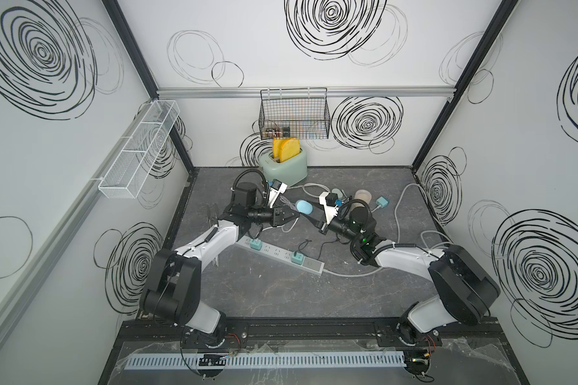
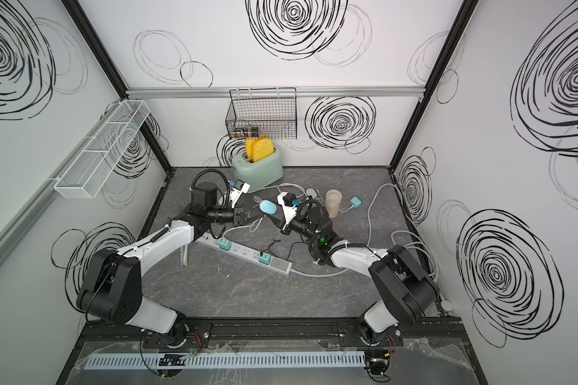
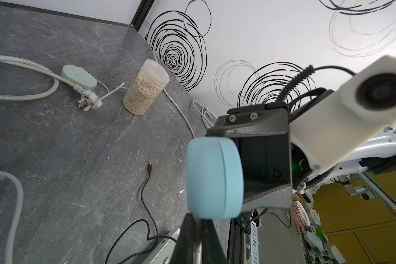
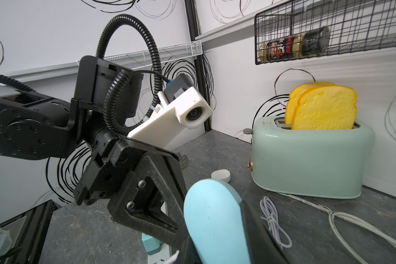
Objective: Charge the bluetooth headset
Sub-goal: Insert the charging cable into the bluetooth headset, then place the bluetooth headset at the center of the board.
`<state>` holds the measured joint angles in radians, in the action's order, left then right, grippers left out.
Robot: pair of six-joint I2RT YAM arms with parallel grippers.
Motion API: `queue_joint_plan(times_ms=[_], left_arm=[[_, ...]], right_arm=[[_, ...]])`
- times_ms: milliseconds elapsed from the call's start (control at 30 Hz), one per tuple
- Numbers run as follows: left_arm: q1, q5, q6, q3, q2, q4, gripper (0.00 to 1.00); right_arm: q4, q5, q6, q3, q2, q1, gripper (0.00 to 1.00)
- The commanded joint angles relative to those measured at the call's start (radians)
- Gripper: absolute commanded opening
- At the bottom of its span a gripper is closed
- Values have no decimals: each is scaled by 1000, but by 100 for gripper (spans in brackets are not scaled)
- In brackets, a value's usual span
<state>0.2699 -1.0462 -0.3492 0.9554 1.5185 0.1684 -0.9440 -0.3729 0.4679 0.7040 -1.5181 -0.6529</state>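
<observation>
jaws on white cable [image 3: 197, 250], blue case [image 3: 214, 178]

Pale blue headset case [image 1: 303, 207]; mint-green toaster [image 1: 286, 171] with yellow bread slices [image 1: 289, 150]; dark grey, marble-veined tabletop [image 1: 264, 293]; white walls [image 1: 247, 50] scrawled with black spirals; black wire basket [image 1: 294, 115]; white mesh basket [image 1: 137, 146]; pale grey power strip [image 1: 281, 254], teal plugs [image 1: 255, 245]; clear jar [image 1: 362, 196] of beige grain.

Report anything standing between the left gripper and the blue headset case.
Nothing visible does. The blue headset case, clamped in the right gripper, sits at the tips of the left gripper, which is shut on what looks like a white cable.
</observation>
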Motion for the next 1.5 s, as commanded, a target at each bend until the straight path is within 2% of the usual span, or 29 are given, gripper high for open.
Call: queue_joint_plan(times_ms=[0, 533, 767, 833, 867, 967, 1033, 1067, 1133, 1267, 1467], left_arm=[[-30, 123, -31, 39, -9, 246, 0], [3, 220, -68, 21, -16, 352, 0], [6, 265, 9, 67, 6, 202, 2], [4, 275, 19, 74, 5, 175, 24], [2, 276, 24, 74, 2, 166, 31], [-5, 296, 61, 71, -24, 138, 49], [-17, 313, 92, 68, -51, 117, 55], [-25, 325, 101, 64, -69, 111, 64], [-50, 351, 102, 51, -107, 104, 73], [-80, 420, 126, 18, -195, 90, 76], [-81, 468, 151, -3, -245, 39, 76]], right_arm=[[76, -211, -26, -12, -18, -60, 13], [88, -214, -84, -48, -12, -99, 12], [275, 151, -200, 133, -52, -85, 10], [289, 201, -236, 162, -60, -76, 9], [288, 219, -256, 170, -66, -74, 9], [284, 270, -296, 191, -79, -66, 9], [301, 299, -319, 209, -93, -57, 9], [321, 308, -326, 221, -104, -49, 9], [352, 319, -338, 235, -123, -34, 9], [355, 317, -361, 233, -161, 6, 9], [385, 269, -418, 294, -262, 82, 9]])
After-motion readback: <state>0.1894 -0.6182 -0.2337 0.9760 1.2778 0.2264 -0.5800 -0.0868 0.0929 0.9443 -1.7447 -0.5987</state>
